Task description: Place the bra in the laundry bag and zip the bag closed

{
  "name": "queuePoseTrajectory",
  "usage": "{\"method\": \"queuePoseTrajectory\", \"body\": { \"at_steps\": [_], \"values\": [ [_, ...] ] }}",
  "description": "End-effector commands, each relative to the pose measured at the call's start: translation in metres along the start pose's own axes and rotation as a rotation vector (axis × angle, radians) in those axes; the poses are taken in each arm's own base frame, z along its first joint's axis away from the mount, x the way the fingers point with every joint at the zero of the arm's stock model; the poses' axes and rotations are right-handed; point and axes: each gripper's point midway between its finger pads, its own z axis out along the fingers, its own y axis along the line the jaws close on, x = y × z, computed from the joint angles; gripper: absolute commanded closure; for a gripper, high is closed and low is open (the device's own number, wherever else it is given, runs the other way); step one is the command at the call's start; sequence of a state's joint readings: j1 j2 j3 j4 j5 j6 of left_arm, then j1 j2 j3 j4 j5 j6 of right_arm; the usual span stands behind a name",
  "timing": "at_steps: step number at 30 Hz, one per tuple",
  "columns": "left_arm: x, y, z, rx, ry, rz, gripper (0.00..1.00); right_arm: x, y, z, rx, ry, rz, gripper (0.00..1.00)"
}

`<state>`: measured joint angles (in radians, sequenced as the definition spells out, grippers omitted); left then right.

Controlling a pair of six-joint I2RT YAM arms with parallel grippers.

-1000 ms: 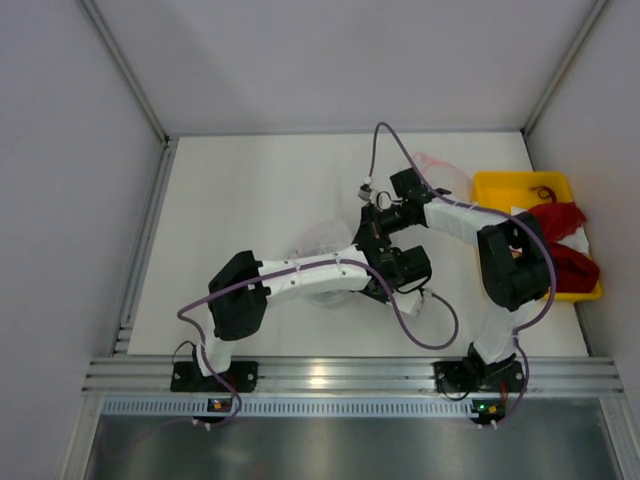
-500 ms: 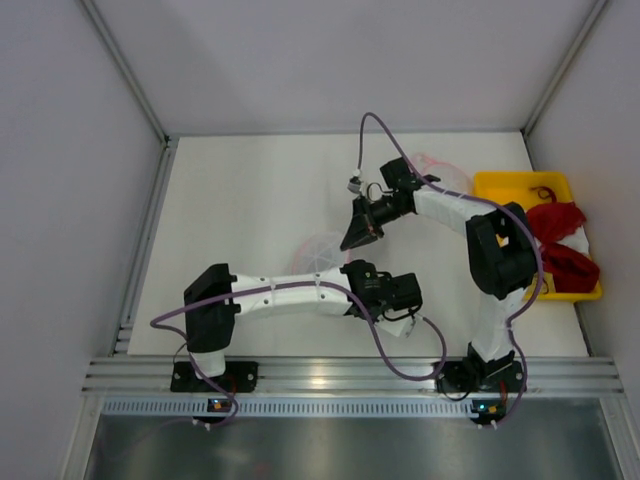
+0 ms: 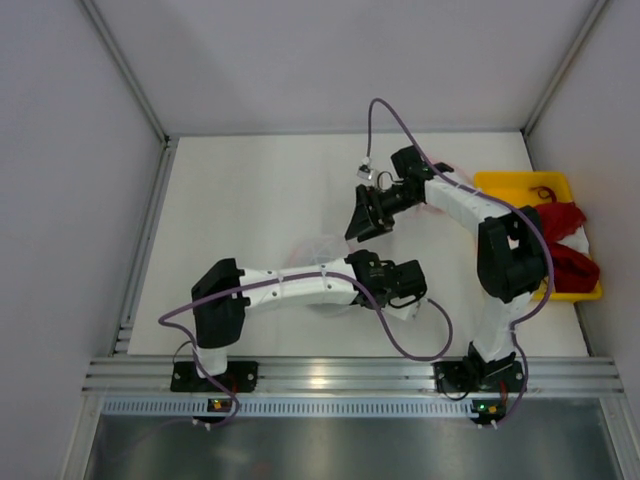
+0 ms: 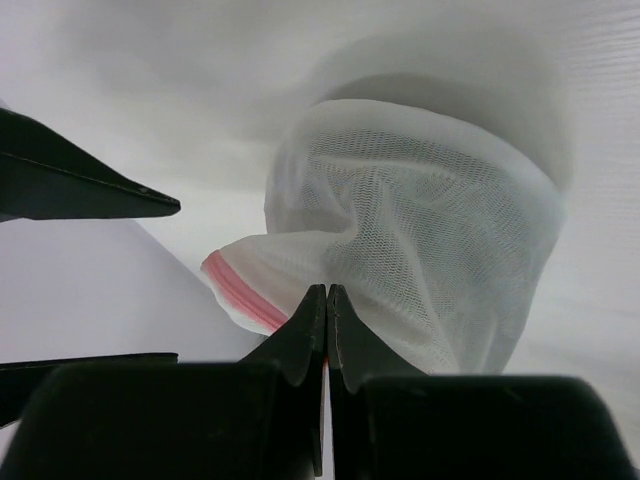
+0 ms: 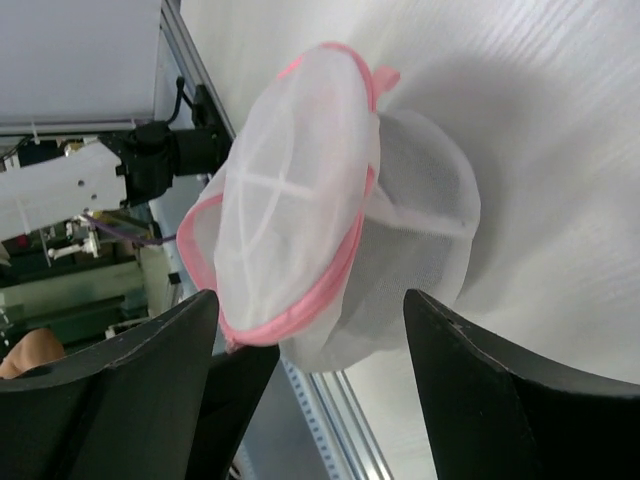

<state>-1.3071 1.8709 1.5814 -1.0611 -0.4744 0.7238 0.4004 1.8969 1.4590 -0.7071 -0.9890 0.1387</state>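
The laundry bag (image 4: 420,220) is a white mesh pouch with pink zip trim, and it hangs lifted off the white table. My left gripper (image 4: 327,290) is shut on its pink rim. In the top view the laundry bag (image 3: 322,252) shows faintly beside the left gripper (image 3: 360,266). My right gripper (image 5: 310,300) stands open just short of the laundry bag (image 5: 300,190), fingers either side and not touching. From above, the right gripper (image 3: 358,222) sits just behind the bag. The bra is in the yellow tray.
A yellow tray (image 3: 510,185) sits at the table's right edge, with red garments (image 3: 562,240) spilling over it. Grey walls close in the table on three sides. A metal rail (image 3: 330,375) runs along the near edge.
My right gripper has opened, and it now stands a little behind the bag. The left gripper keeps its hold on the bag's rim and has shifted slightly.
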Motion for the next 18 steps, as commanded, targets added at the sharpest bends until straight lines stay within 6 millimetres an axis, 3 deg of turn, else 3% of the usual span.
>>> {"method": "queuePoseTrajectory", "body": {
  "at_steps": [1, 9, 12, 13, 16, 18],
  "values": [
    [-0.007, 0.028, -0.006, -0.086, -0.021, -0.05, 1.0, 0.019, 0.02, -0.019, -0.024, 0.014, -0.016, 0.25],
    [-0.018, 0.04, 0.002, -0.102, -0.027, -0.06, 1.0, 0.04, 0.034, 0.007, -0.112, 0.067, 0.042, 0.4],
    [-0.019, 0.041, 0.003, -0.103, -0.024, -0.062, 1.0, 0.042, 0.034, 0.014, -0.115, 0.076, 0.049, 0.6],
    [-0.018, 0.04, 0.004, -0.102, -0.02, -0.06, 1.0, 0.041, 0.032, 0.015, -0.105, 0.076, 0.05, 0.75],
    [-0.017, 0.036, 0.003, -0.096, -0.022, -0.061, 1.0, 0.038, 0.029, 0.016, -0.094, 0.073, 0.047, 1.0],
    [-0.015, 0.032, 0.001, -0.094, -0.022, -0.06, 1.0, 0.034, 0.029, 0.016, -0.094, 0.061, 0.038, 1.0]
  ]
}}
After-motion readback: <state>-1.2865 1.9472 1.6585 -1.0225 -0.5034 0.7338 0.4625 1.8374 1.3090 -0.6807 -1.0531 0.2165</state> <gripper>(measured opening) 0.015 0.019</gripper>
